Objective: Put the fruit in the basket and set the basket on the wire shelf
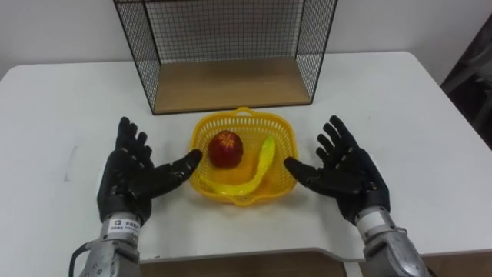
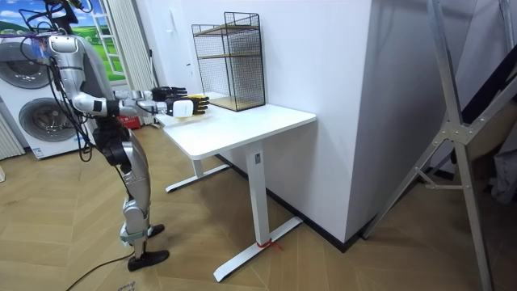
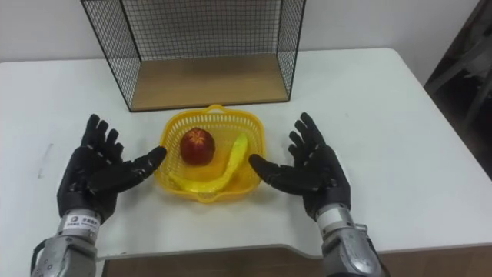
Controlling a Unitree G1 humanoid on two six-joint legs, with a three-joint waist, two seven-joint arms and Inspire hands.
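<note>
Right now the yellow basket (image 1: 231,117) sits on the white counter (image 1: 61,108) between my two hands, just in front of the wire shelf (image 1: 231,83). A red apple (image 1: 226,148) and a yellow-green banana (image 1: 261,165) lie inside it, so the fruit part looks done to me.

My left hand (image 1: 134,177) and right hand (image 1: 347,173) are both spread wide, palms turned inward, one on each side of the basket and holding nothing. Each thumb points at the rim; I cannot tell whether the tips touch it or stop just short.

The basket looks like thin latticed plastic, shallow with a wavy rim. I expect it to be light and a little springy, so squeezing the walls hard could bow them. The apple can roll, and the banana leans up to the right rim. I would grip the two opposite sides under the rim and keep it level on the way to the shelf's wooden floor.
</note>
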